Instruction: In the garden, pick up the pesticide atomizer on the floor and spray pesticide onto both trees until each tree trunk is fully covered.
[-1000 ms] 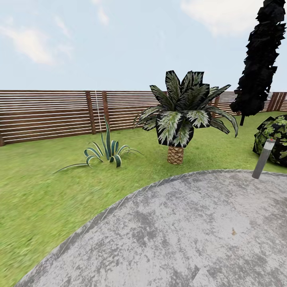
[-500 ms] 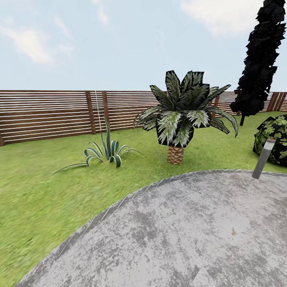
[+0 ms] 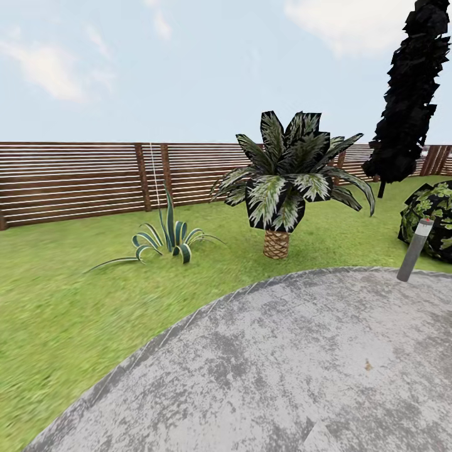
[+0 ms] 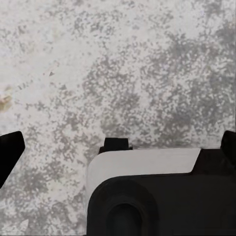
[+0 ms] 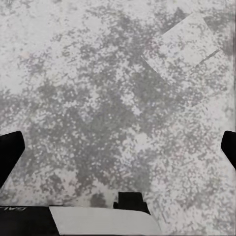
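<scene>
The garden's green grass floor (image 3: 63,301) spreads to a brown slatted fence (image 3: 75,179) in the head view. The pesticide atomizer, the two thick-trunked trees and any pesticide specks are out of view. My left gripper (image 4: 118,145) hangs open over the grey paved patch (image 4: 147,73), with one dark fingertip at each side edge and nothing between them. My right gripper (image 5: 118,147) is open the same way above the same paving (image 5: 98,98).
A short palm with a scaly stump (image 3: 276,243) stands past the grey round patch (image 3: 301,358). A spiky striped plant (image 3: 166,238) grows left of it. At the right are a black cypress-like tree (image 3: 408,94), a dark bush (image 3: 433,213) and a leaning grey post (image 3: 415,249).
</scene>
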